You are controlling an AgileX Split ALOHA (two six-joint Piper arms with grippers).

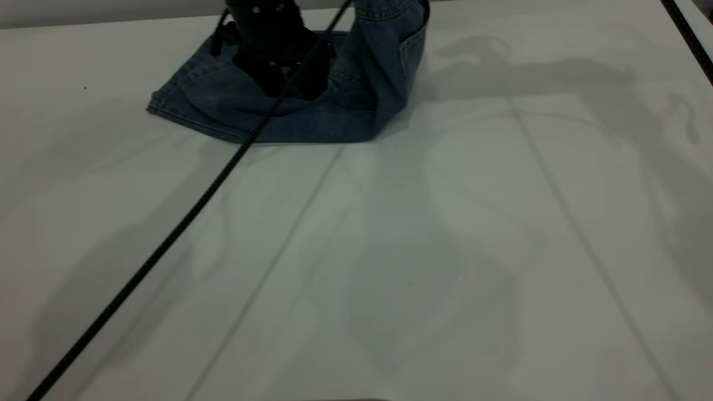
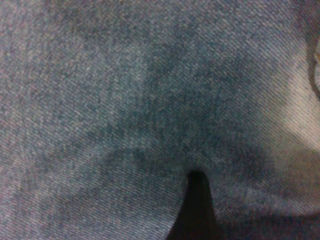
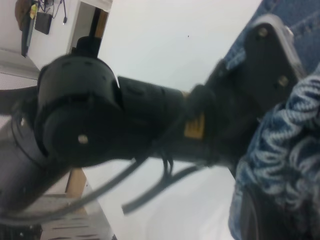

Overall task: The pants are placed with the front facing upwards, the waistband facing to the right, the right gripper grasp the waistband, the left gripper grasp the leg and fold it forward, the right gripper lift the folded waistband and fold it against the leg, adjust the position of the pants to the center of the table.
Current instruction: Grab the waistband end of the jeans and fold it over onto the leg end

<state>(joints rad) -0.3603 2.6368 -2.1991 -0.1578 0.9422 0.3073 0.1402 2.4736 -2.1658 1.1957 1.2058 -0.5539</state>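
I have the pants (image 1: 312, 106) lying at the far side of the table (image 1: 390, 250), left of centre, already doubled lengthwise into a narrow band. The left gripper (image 1: 292, 83) presses down on the middle of the denim — I judge it is moving across the leg while the other end is held still. Its wrist camera shows almost nothing but blue twill with one dark fingertip (image 2: 197, 210) against it; its jaws are spread.

The right end of the pants rises off the table in a steep fold, a patch pocket (image 1: 412, 47) facing outward, and runs out of the top of the exterior view. The right gripper itself is cut off there. In its own wrist view the ruched waistband (image 3: 280, 150) sits bunched close against the lens with a dark finger (image 3: 257, 215) below it, so I judge it is clamped on the waistband — lifted to fold back over the leg. The left arm (image 3: 100, 120) fills most of that view.
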